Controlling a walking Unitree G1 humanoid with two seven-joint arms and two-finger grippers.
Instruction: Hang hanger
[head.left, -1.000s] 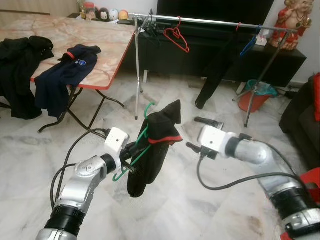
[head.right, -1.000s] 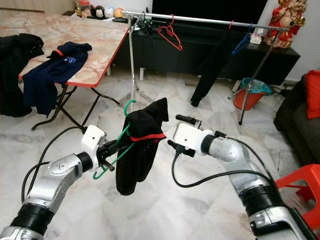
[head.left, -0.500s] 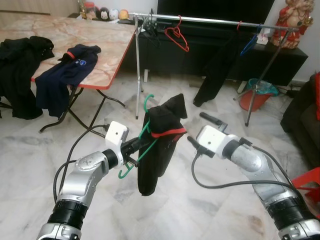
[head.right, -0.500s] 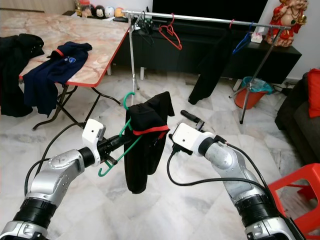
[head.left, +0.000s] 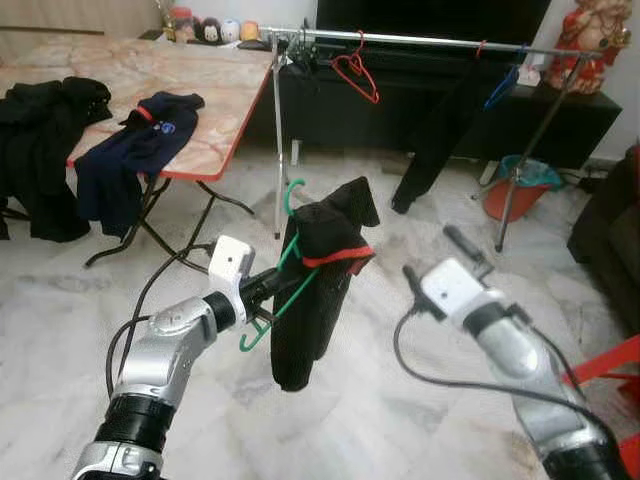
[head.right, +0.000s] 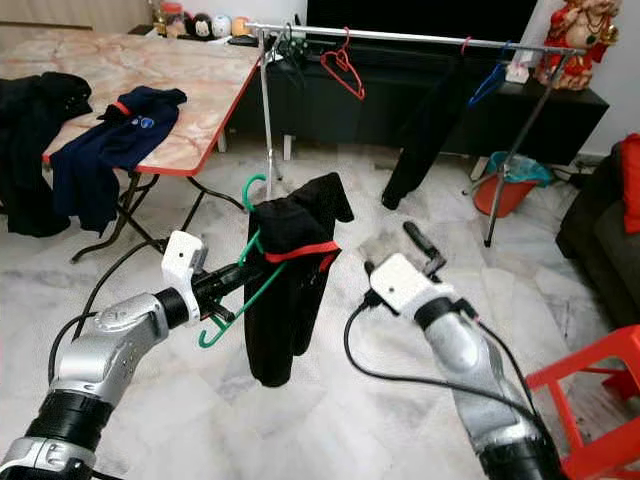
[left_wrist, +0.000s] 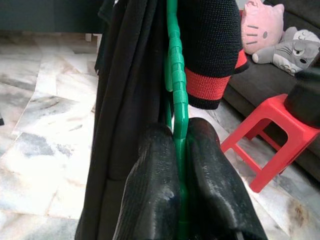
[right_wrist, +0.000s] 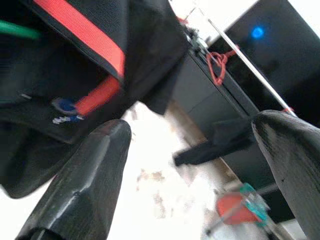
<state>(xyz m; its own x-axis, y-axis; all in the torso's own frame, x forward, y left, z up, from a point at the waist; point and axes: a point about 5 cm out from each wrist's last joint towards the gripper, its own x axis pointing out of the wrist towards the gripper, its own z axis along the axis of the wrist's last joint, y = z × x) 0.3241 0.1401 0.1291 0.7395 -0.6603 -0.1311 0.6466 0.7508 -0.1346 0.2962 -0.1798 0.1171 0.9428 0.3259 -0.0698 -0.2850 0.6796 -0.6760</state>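
A green hanger (head.left: 283, 276) carries a black garment with red trim (head.left: 318, 275), held above the marble floor in front of me. My left gripper (head.left: 262, 290) is shut on the hanger's lower bar; in the left wrist view both fingers (left_wrist: 155, 190) clamp the green bar (left_wrist: 177, 85). My right gripper (head.left: 438, 259) is open, to the right of the garment and apart from it. Farther back stands a metal clothes rail (head.left: 420, 42) with a red hanger (head.left: 356, 72), a blue hanger (head.left: 499, 90) and a dark hanging garment (head.left: 440, 130).
A folding table (head.left: 215, 100) at the left holds a navy shirt (head.left: 125, 150) and black clothes (head.left: 40, 150). A dark TV cabinet (head.left: 330, 110) is behind the rail. An orange bin (head.left: 515, 190) stands by the rail's right leg. A red stool (head.right: 590, 400) is at the right.
My right gripper has drawn back to the right, away from the garment. The left gripper still holds the hanger, slightly higher. The camera has shifted a little.
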